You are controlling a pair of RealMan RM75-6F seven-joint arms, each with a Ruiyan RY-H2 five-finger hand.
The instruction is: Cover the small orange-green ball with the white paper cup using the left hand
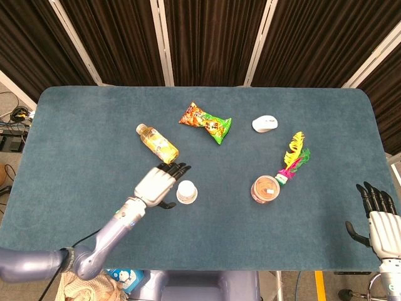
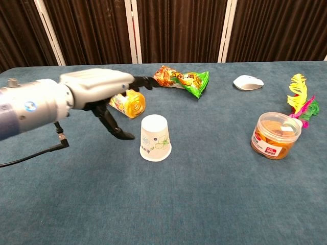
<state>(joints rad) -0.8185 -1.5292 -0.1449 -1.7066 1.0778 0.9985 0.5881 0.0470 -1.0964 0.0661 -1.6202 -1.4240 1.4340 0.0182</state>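
Dark curtains with pale uprights stood behind a blue-carpeted table (image 1: 75, 125), on which we listed the following.

Item: white paper cup (image 2: 155, 138), upside down, rim flat on the table, near its front-left part. Small orange-green ball: not visible in either view; we judged it to be under the cup, though we could not confirm it.

Item: left hand (image 1: 156, 184), just beside the cup on its left, not touching it, fingers (image 2: 114, 124) spread apart and holding nothing. Right hand (image 1: 376, 219), at the table's far right edge, well apart from everything, fingers straight and empty.

Handling note, our judgement: the cup looked light and thin-walled, easily crushed or tipped, and likely to slide on a nudge. Any further hold should fall on the side wall near the closed top, with a gentle squeeze. The ball, being round, would roll if the cup lifted.

Also present: juice bottle (image 1: 157, 143) lying on its side, snack bag (image 1: 205, 122), white mouse (image 1: 264, 123), lidded tub (image 1: 266, 189), feather toy (image 1: 293, 157).
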